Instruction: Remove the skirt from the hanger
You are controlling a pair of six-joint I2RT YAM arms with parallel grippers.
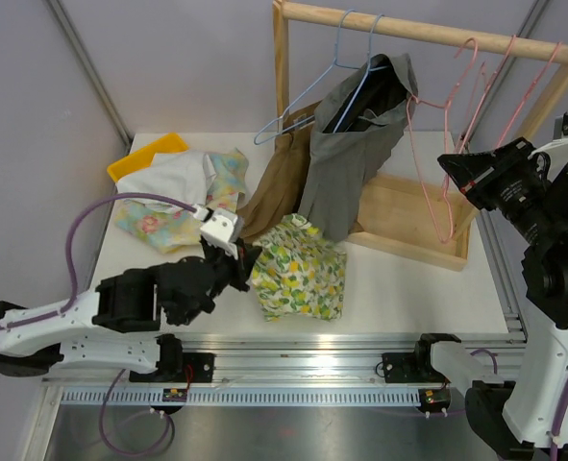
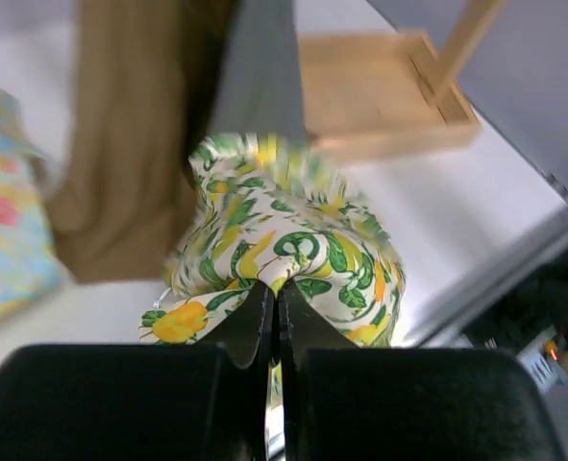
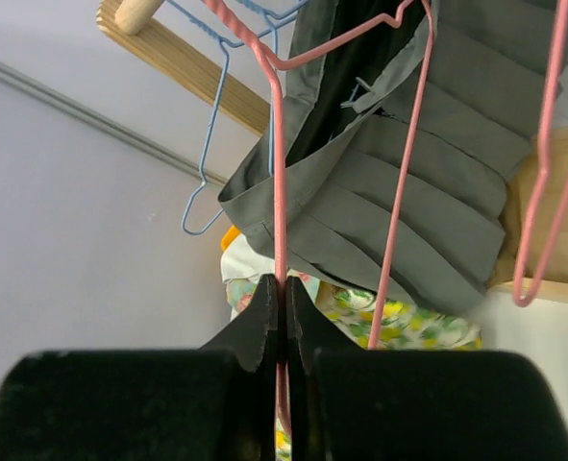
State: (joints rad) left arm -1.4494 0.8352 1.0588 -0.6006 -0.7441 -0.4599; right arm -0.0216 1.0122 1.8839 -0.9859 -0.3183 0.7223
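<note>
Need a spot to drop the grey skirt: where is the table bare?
Bare tabletop lies right of the floral skirt, in front of the wooden rack base. The back left is crowded: clothes pile, brown garment, hanging grey skirt.

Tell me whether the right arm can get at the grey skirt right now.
Probably not directly: the right gripper is shut on a pink hanger, and its wire hangs between the gripper and the grey skirt.

No text, label, brand, number or sign could be read in any of the views, neither on the things on the surface nor on the arms.
</note>
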